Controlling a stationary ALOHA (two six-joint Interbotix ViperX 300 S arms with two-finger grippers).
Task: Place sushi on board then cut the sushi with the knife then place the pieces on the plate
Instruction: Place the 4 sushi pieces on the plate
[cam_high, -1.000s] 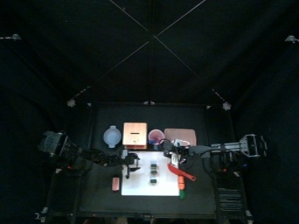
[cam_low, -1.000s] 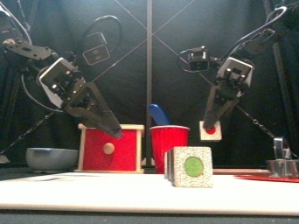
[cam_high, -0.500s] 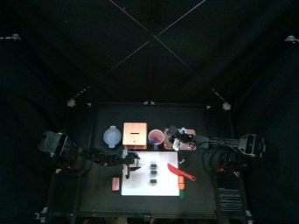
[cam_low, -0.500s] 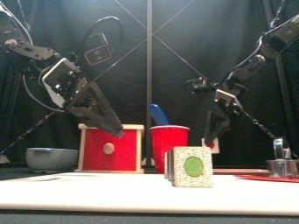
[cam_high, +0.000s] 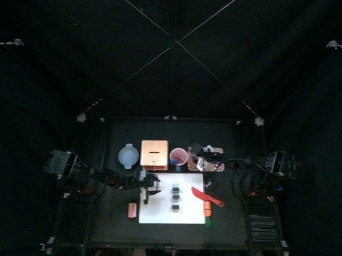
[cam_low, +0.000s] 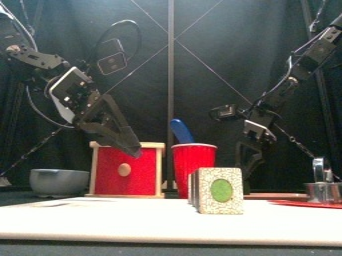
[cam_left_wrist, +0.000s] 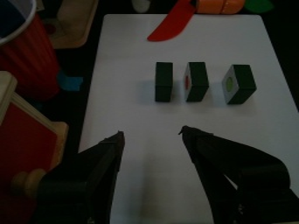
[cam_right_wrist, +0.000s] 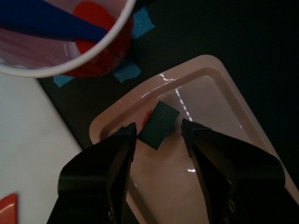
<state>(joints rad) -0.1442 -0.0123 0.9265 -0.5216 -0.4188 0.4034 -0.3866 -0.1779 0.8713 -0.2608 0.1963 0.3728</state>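
Right gripper (cam_right_wrist: 158, 133) open around a sushi piece (cam_right_wrist: 160, 122) on the pink tray (cam_right_wrist: 216, 83), left gripper (cam_left_wrist: 151, 134) hovering spread-jawed above the white board (cam_left_wrist: 251, 127), three more pieces (cam_left_wrist: 197, 80) ahead of it

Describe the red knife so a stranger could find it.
Start at the white cutting board mid-table. On it, right of the three dark green sushi pieces, lies the red knife, flat; the blue one stands in the red cup.

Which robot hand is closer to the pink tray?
Right. The right gripper hangs directly over the pink tray, open around a sushi piece. The left gripper hovers open above the white board, away from the tray.
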